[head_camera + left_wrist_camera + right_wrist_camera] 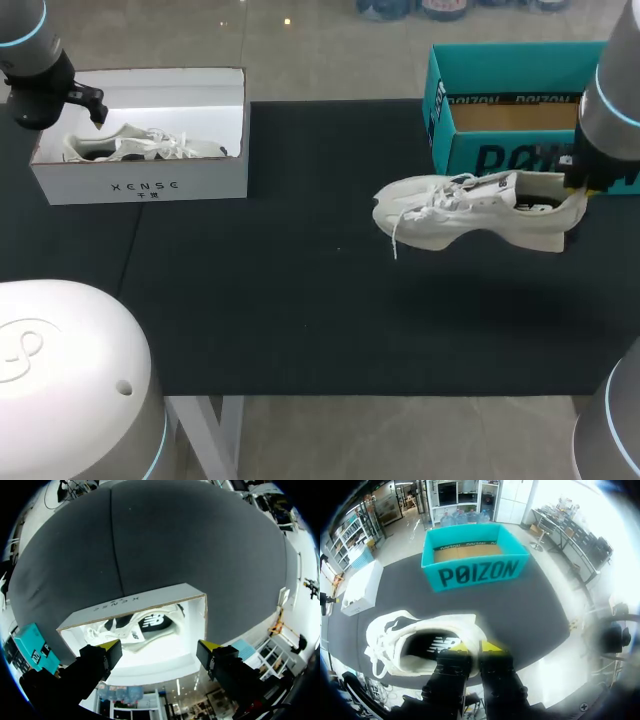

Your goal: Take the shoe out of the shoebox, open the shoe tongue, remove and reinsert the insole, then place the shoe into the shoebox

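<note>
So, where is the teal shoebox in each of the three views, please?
Head view: teal shoebox at the picture's upper right, behind the shoe.
Left wrist view: only a teal corner, beside the left fingers.
Right wrist view: ahead of the right fingers, beyond the shoe.
Shared landmark: the white shoebox, seen in all three.

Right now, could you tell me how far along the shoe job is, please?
Done: the white shoe is out of the teal shoebox, which shows a bare bottom. In hand: the right gripper is shut on the shoe's heel, over the black mat. The left gripper hangs open above the white box. Left: the insole sits inside the shoe, so tongue and insole steps probably remain, then reboxing.
</note>
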`<action>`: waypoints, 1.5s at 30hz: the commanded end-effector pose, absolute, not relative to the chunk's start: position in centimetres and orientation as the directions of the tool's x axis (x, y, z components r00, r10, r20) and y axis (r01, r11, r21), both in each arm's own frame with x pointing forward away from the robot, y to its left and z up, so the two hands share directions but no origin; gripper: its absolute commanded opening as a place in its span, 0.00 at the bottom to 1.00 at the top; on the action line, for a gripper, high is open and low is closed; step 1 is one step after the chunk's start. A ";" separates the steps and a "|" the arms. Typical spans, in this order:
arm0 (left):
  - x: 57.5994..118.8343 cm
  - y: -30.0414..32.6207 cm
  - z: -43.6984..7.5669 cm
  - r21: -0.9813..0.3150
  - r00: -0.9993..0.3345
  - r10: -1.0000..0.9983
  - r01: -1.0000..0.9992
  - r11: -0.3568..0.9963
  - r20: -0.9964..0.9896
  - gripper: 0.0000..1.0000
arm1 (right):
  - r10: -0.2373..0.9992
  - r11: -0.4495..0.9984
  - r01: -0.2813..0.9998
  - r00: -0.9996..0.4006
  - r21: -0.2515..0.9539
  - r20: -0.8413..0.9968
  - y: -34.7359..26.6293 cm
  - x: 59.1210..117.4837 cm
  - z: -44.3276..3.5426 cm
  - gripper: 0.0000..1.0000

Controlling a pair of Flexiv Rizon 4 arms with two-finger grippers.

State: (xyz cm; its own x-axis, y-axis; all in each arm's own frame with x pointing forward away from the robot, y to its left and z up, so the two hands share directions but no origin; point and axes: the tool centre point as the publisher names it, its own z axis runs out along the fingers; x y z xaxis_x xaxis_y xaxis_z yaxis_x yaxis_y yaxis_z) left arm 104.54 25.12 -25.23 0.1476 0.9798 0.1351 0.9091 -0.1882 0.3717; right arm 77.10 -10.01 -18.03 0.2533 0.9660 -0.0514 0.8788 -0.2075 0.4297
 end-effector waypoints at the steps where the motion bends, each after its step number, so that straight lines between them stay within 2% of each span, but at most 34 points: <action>1: 104.6 25.1 -25.2 0.372 0.148 0.980 0.909 -0.189 0.136 1.00 | 0.968 -0.195 0.852 0.247 0.486 -0.045 -9.2 76.4 -20.5 0.00; 8: 104.6 25.1 -25.2 0.372 0.148 0.980 0.909 -0.189 0.136 1.00 | 0.972 -0.199 0.866 0.233 0.458 -0.019 -7.0 75.5 -24.0 0.00; 24: 104.6 25.1 -25.2 0.372 0.148 0.980 0.909 -0.189 0.136 1.00 | 0.990 -0.133 0.920 0.144 0.368 -0.004 -3.0 77.3 -30.4 0.00; 45: 104.6 25.1 -25.2 0.372 0.148 0.980 0.909 -0.189 0.136 1.00 | 0.994 -0.109 0.933 0.112 0.344 0.009 -1.9 81.4 -34.0 0.00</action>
State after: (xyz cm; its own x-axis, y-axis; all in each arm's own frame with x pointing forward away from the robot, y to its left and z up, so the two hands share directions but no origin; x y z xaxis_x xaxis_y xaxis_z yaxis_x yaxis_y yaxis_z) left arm 104.54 25.13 -25.23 0.1475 0.9798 0.1351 0.9091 -0.1881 0.3717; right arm 80.84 -2.21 -33.27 0.1167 0.9931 0.0065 0.9298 -0.1115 0.3508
